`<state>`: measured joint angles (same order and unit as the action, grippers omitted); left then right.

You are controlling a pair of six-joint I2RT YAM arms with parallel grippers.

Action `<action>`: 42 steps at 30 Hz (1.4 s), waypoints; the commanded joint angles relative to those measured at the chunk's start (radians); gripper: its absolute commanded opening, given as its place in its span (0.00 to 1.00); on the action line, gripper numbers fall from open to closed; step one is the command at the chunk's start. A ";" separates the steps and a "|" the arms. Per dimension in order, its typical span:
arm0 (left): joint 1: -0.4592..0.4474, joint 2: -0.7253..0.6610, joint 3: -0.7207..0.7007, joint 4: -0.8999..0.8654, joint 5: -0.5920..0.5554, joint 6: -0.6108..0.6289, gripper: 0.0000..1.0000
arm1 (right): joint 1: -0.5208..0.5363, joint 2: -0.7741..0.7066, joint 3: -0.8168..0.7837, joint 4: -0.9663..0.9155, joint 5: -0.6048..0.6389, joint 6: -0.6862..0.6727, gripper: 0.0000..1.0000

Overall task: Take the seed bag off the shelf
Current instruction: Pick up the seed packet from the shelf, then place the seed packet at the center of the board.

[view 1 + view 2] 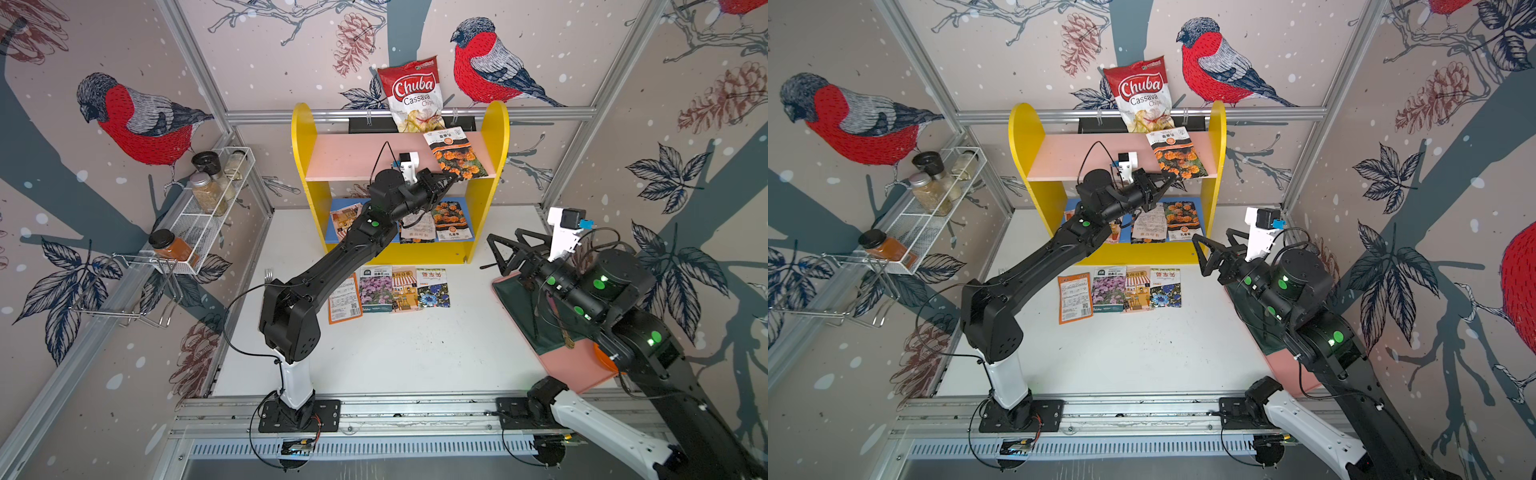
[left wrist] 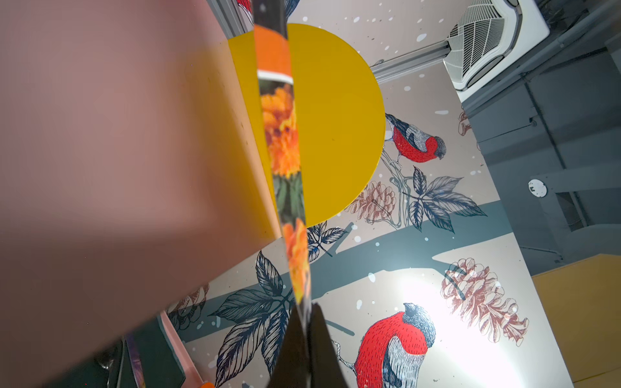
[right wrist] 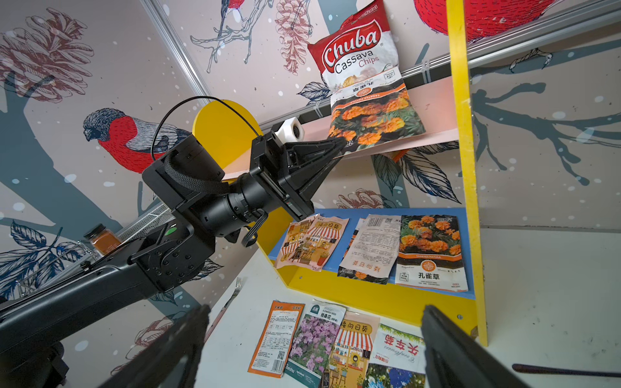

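Observation:
The seed bag (image 1: 457, 156), printed with orange marigolds, is tilted up off the pink upper board of the yellow shelf (image 1: 305, 166), its front corner over the board's edge. My left gripper (image 1: 455, 178) is shut on that front corner, level with the board. The left wrist view shows the seed bag (image 2: 282, 141) edge-on, running into the closed left gripper (image 2: 304, 315). From the right wrist, the seed bag (image 3: 376, 117) is tilted up off the board. My right gripper (image 1: 504, 233) hangs open and empty to the right of the shelf, above the table.
A Chuba chips bag (image 1: 413, 93) leans on the wall behind the seed bag. More seed packets (image 1: 451, 220) lie on the blue lower board, and several packets (image 1: 388, 291) lie in a row before the shelf. A wire spice rack (image 1: 208, 208) hangs left; a green-and-pink tray (image 1: 519, 307) sits right.

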<state>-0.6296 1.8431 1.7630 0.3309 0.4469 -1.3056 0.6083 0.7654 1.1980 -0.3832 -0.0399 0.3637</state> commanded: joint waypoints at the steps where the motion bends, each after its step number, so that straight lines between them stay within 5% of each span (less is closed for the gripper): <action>1: -0.005 -0.027 0.001 -0.023 0.057 0.070 0.00 | 0.002 -0.008 0.011 -0.009 -0.023 -0.019 1.00; 15: -0.137 -0.170 -0.126 -0.312 0.031 0.376 0.00 | 0.018 -0.033 0.117 -0.352 -0.004 0.013 1.00; 24: -0.220 -0.227 -0.410 -0.141 -0.007 0.363 0.00 | 0.018 -0.091 0.077 -0.422 -0.198 0.021 1.00; 34: -0.246 -0.172 -0.633 0.131 -0.022 0.254 0.00 | 0.018 -0.101 0.093 -0.506 -0.203 0.000 1.00; 42: -0.271 -0.096 -0.679 0.222 -0.037 0.220 0.00 | 0.018 -0.094 0.086 -0.508 -0.195 0.005 1.00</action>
<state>-0.8925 1.7340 1.0946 0.4561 0.4187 -1.0725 0.6254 0.6708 1.2858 -0.8959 -0.2310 0.3691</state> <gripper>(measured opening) 0.062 0.998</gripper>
